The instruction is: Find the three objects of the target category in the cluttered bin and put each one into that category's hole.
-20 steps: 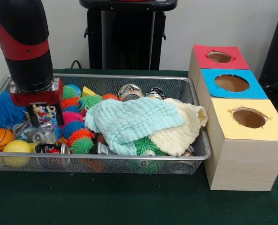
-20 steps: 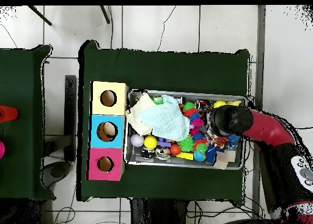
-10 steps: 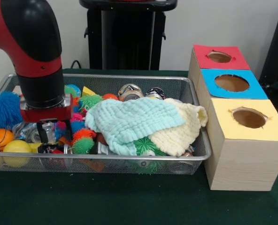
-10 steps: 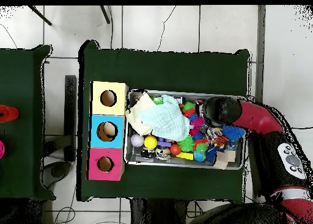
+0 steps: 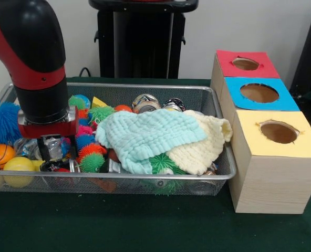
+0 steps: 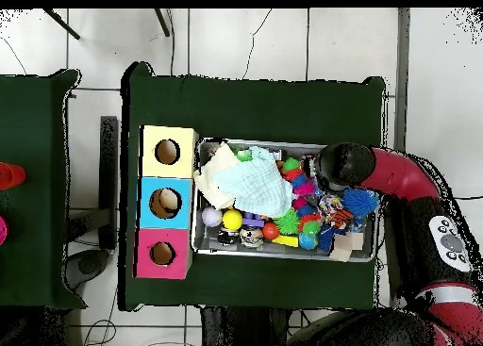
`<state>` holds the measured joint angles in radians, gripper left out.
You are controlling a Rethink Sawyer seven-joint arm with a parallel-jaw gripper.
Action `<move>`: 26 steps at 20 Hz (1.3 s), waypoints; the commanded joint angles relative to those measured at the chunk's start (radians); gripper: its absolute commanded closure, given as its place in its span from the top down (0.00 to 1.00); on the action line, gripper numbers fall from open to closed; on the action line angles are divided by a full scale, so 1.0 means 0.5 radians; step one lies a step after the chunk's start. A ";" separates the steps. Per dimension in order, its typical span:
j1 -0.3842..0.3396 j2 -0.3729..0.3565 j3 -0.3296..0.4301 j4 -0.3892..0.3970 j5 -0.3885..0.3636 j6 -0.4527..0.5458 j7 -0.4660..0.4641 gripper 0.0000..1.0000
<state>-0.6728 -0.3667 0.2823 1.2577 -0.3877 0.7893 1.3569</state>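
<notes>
A red and black robot arm (image 5: 32,58) reaches straight down into the left end of a wire mesh bin (image 5: 145,181) that sits on a green counter (image 5: 145,226). Its gripper (image 5: 51,149) is low among the clutter, with its open fingers at a black and red can and a crinkled, clear plastic bottle showing behind them. In the overhead view the arm's black wrist (image 6: 344,165) covers one end of the bin.

Around the gripper lie spiky rubber balls in blue, pink, orange and green (image 5: 91,163), an orange ball (image 5: 0,153) and a yellow ball (image 5: 19,169) near the bin's left corner. A pale blue cloth (image 5: 147,134) and a cream cloth (image 5: 208,144) drape over the bin's middle and right, hiding whatever lies under them. Several cans (image 5: 145,102) rest along the bin's far wall.

Just beside the bin's right end stands a wooden box with three round holes, topped yellow (image 5: 278,132), blue (image 5: 259,93) and red (image 5: 245,63). The counter in front of the bin is open.
</notes>
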 commanded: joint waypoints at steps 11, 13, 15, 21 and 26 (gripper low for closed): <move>-0.105 -0.189 0.063 0.256 -0.081 -0.061 -0.154 1.00; -0.131 -0.228 0.062 0.310 -0.093 -0.070 -0.174 1.00; -0.137 -0.257 0.039 0.352 -0.095 -0.093 -0.116 1.00; -0.174 -0.336 -0.082 0.715 0.055 -0.758 0.662 1.00; -0.114 -0.302 -0.181 0.736 0.211 -0.884 0.787 1.00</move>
<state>-0.7465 -0.5190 0.2362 1.4822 -0.3493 0.4364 1.3966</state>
